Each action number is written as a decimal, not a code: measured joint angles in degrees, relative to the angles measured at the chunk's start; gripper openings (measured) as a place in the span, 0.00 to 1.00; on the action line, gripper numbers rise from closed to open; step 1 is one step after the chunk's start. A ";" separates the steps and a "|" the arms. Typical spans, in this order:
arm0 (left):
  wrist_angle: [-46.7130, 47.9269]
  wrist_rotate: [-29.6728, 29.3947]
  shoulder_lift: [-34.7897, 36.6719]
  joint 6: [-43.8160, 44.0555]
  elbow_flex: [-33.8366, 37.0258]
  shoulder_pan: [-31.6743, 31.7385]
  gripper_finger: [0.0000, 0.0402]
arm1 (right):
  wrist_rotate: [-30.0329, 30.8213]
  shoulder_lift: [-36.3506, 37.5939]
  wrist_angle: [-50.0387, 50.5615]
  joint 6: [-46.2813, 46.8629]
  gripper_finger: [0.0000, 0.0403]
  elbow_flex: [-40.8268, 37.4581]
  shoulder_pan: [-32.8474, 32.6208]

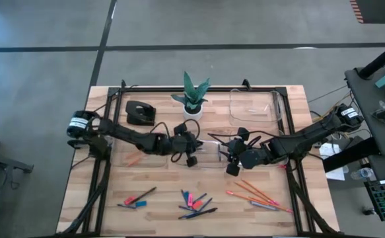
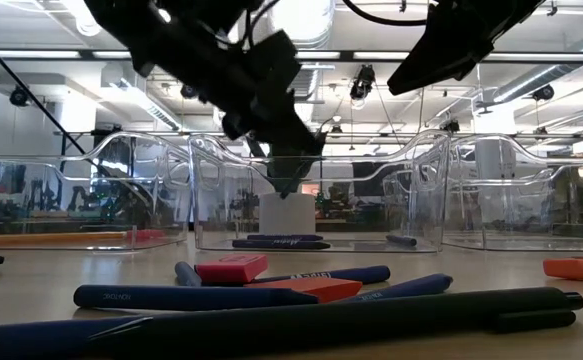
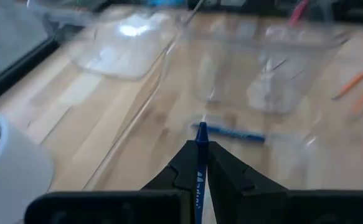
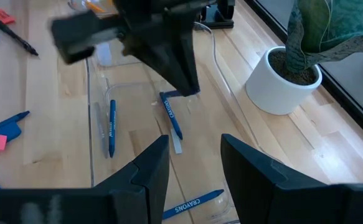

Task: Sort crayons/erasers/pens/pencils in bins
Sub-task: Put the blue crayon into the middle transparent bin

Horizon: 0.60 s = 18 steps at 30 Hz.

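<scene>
The left claw point(image 4: 180, 84) pinches a blue crayon point(image 4: 171, 118) over the middle bin point(image 1: 213, 157), while the right claw point(image 4: 193, 165), at its 3 o'clock, is spread.

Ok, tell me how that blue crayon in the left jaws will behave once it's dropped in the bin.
The blue crayon looks stiff, staying straight where the left gripper pinches it. Slim and round, it may roll on the clear bin floor. Probably light.

A green-leaved plant in a white pot point(image 1: 192, 106) stands at the wooden table's point(image 1: 159, 198) far edge, with a black desk object point(image 1: 140, 113) near it.
</scene>
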State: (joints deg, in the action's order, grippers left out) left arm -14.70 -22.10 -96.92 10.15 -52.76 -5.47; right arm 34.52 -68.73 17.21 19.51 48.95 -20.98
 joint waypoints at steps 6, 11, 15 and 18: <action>0.63 1.10 0.00 -0.09 0.92 1.13 0.02 | 0.00 0.00 0.00 0.00 0.34 0.00 -0.02; 0.66 3.70 0.00 -0.50 1.98 1.93 0.02 | 0.00 0.00 0.00 0.00 0.34 0.00 -0.01; 0.59 4.27 0.00 -0.50 2.42 2.14 0.02 | 0.00 0.00 0.00 0.00 0.34 0.00 0.01; 0.72 4.51 0.00 -0.47 2.67 2.12 0.02 | 0.00 0.00 0.00 0.00 0.34 0.00 0.01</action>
State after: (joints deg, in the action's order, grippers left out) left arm -13.98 -17.59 -96.92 9.69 -50.09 -3.36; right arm 34.52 -68.73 17.21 19.51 48.95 -20.97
